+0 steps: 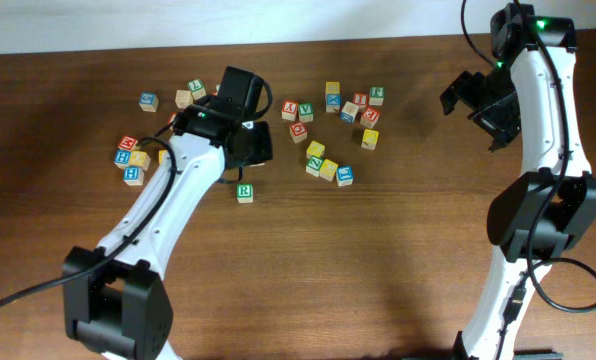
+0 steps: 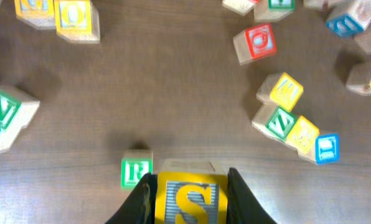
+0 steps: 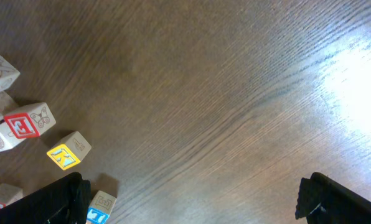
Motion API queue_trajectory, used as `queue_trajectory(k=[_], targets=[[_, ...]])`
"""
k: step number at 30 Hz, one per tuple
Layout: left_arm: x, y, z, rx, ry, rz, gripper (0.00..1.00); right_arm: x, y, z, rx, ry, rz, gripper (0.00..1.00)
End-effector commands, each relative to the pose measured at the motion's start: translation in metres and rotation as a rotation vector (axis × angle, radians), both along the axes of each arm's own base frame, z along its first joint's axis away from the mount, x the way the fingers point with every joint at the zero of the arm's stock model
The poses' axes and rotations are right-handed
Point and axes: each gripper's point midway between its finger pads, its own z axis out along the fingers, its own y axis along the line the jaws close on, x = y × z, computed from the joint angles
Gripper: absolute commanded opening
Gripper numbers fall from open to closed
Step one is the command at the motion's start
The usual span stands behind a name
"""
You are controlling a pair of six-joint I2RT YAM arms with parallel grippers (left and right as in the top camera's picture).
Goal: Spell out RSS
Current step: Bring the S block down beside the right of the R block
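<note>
My left gripper (image 2: 190,202) is shut on a yellow-faced cube with an S (image 2: 190,198), one dark finger on each side of it. Just left of it and a little farther off, a white cube with a green R (image 2: 136,172) rests on the table. From overhead, the R cube (image 1: 244,192) lies alone below the left gripper (image 1: 252,145), which hides the S cube. High at the right, my right gripper (image 1: 475,105) stands open over bare wood. Nothing lies between its fingertips (image 3: 61,199).
Loose letter cubes lie scattered in the middle of the table (image 1: 328,130) and at the left (image 1: 133,160). In the left wrist view, a green N cube (image 2: 2,109) sits at the left and a row of cubes (image 2: 291,121) at the right.
</note>
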Motion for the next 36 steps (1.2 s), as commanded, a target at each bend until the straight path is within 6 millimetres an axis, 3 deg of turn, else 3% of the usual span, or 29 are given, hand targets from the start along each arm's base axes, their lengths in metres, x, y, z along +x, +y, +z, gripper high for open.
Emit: queue_trajectory(k=[1,4,8,16,21,36], targets=[[-0.036,-0.017,-0.008,-0.067,0.133,-0.033,0.13,0.001,-0.003,0.014,-0.011,-0.037,-0.006,0.98],[-0.052,-0.024,-0.022,-0.053,0.181,-0.039,0.14,0.001,-0.003,0.014,-0.011,-0.037,-0.006,0.98],[-0.059,-0.035,-0.04,-0.041,0.175,-0.049,0.14,0.001,-0.003,0.014,-0.011,-0.037,-0.006,0.98],[-0.05,-0.014,-0.071,0.088,0.082,0.025,0.16,0.001,-0.003,0.014,-0.011,-0.037,-0.006,0.98],[-0.051,-0.014,-0.097,0.073,0.044,0.026,0.17,0.001,-0.003,0.014,-0.011,-0.037,-0.006,0.99],[-0.03,-0.013,-0.107,0.107,-0.071,-0.01,0.2,0.001,-0.003,0.014,-0.011,-0.037,-0.006,0.98]])
